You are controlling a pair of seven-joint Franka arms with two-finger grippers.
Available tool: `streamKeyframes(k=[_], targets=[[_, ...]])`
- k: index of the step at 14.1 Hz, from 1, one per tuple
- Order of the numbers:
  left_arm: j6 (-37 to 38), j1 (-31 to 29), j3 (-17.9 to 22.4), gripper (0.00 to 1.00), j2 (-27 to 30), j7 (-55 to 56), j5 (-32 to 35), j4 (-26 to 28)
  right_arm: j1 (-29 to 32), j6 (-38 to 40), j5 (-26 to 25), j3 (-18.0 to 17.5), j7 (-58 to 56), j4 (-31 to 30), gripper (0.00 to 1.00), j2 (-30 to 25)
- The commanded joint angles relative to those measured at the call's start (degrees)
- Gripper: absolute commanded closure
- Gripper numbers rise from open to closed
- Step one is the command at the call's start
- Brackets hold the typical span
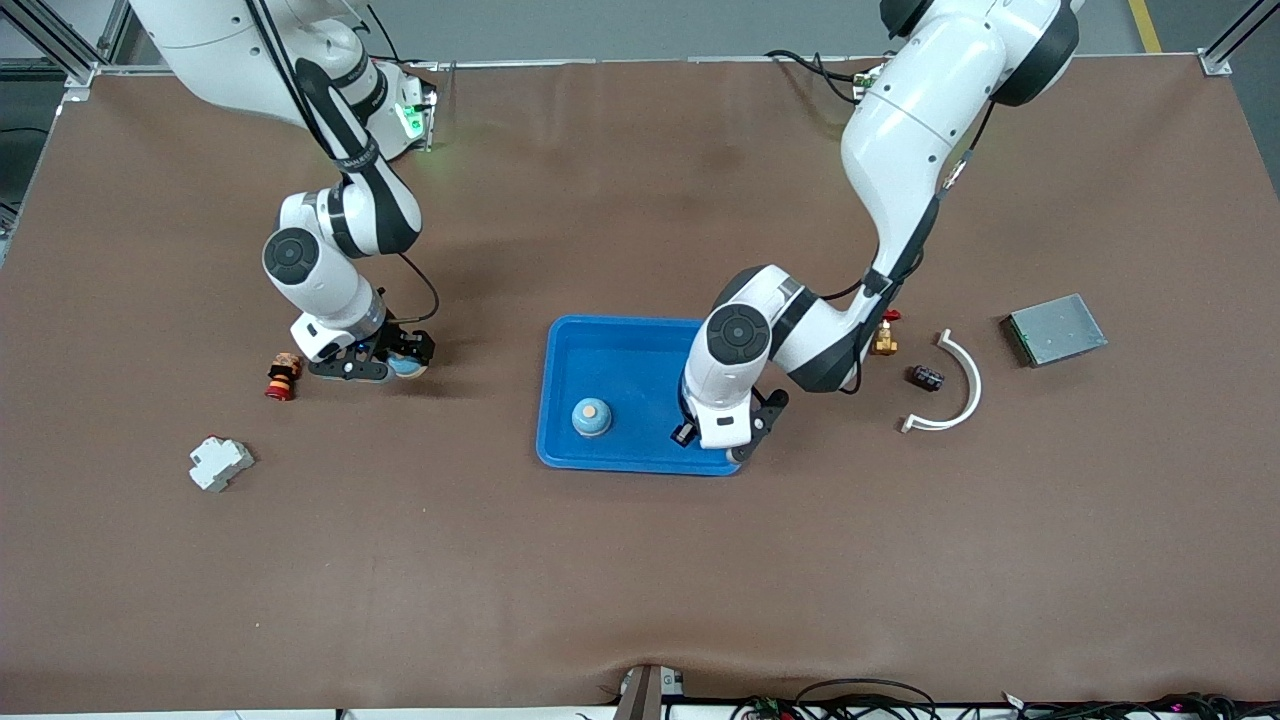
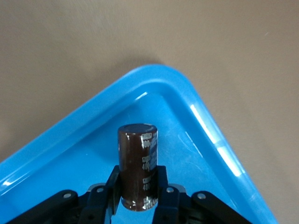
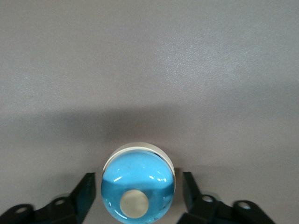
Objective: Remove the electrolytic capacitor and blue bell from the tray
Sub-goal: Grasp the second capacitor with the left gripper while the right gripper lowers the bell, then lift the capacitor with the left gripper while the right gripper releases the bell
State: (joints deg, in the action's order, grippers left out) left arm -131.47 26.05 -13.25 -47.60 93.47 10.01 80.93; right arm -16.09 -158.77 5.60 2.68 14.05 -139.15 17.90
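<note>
**Mia:** What is at the right arm's end of the worktop [image 1: 150, 600]?

**Ben:** A little grey block [image 1: 220, 463]. It lies nearest to the front edge. Farther up is a small red and orange stack [image 1: 283, 376].

**Mia:** And just beside that stack?

**Ben:** The right hand [image 3: 140, 193]. It is low down on the worktop. Its fingers [image 3: 85, 192] are apart. A blue bell [image 3: 138, 184] sits on the worktop between them. There is a gap on each side of it, so nothing squeezes it.

**Mia:** What is in the middle?

**Ben:** A blue tray [image 1: 640, 345]. Another bell [image 1: 592, 417] sits inside it, near the tray's front edge.

**Mia:** Where is the left hand [image 2: 138, 198]?

**Ben:** It is over the tray's front corner, the one toward the left arm's end. Its fingers are clamped on the capacitor [image 2: 138, 158]. That is a dark brown can with white writing. It stands up straight in the grip, over the tray floor by the round corner. I cannot tell if it touches the floor.

**Mia:** What lies past the tray, toward the left arm's end?

**Ben:** First a small brass piece [image 1: 885, 340]. Then a tiny dark part [image 1: 925, 377]. A white curved strip [image 1: 958, 385] bends around that part. Last is a flat grey box [image 1: 1055, 328], nearest to that end of the worktop.
</note>
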Motion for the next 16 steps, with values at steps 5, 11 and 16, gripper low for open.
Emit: streamKeyframes(k=[5, 11, 16], targets=[[13.3, -6.3, 0.1, 1.0, 12.5, -4.1, 0.5, 0.8, -2.1, 7.0, 1.3, -0.7, 2.1, 6.3, 0.0, -1.3], [19.1, -13.7, 0.1, 1.0, 16.4, -13.7, 0.1, 1.2, -11.2, 24.2, 1.1, -0.6, 20.1, 22.9, 0.0, -0.3], [23.0, -20.2, 0.0, 1.0, 18.5, -24.7, -0.1, 1.1, -18.3, 25.8, 0.5, -0.5, 34.0, 35.8, 0.0, 8.6]])
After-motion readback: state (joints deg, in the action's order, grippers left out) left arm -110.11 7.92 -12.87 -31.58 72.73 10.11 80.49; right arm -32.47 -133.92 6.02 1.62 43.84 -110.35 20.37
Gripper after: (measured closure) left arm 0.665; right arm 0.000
